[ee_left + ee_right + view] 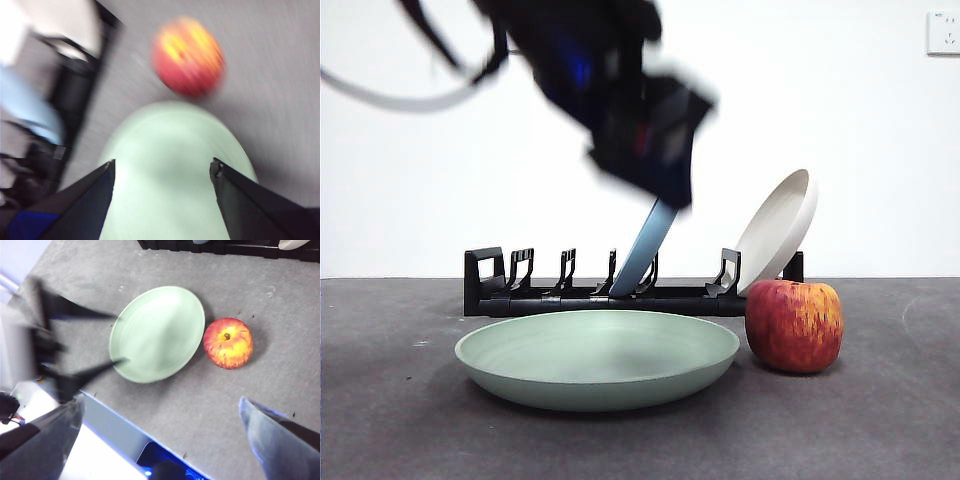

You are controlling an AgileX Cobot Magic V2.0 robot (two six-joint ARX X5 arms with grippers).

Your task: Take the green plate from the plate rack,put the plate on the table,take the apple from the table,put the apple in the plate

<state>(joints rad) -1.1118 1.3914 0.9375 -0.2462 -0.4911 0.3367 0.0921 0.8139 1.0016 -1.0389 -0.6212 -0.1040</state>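
Note:
The green plate lies flat on the table, in front of the plate rack. The apple stands upright just right of the plate, close to its rim. My left gripper hangs blurred above the plate's back edge. In the left wrist view it is open and empty over the plate, with the apple beyond. My right gripper is open and empty, high above the plate and apple. The left gripper shows there beside the plate.
A light blue plate and a cream-white plate lean in the rack's slots behind the green plate. A white wall closes the back, with a socket at the top right. The table's front edge shows in the right wrist view.

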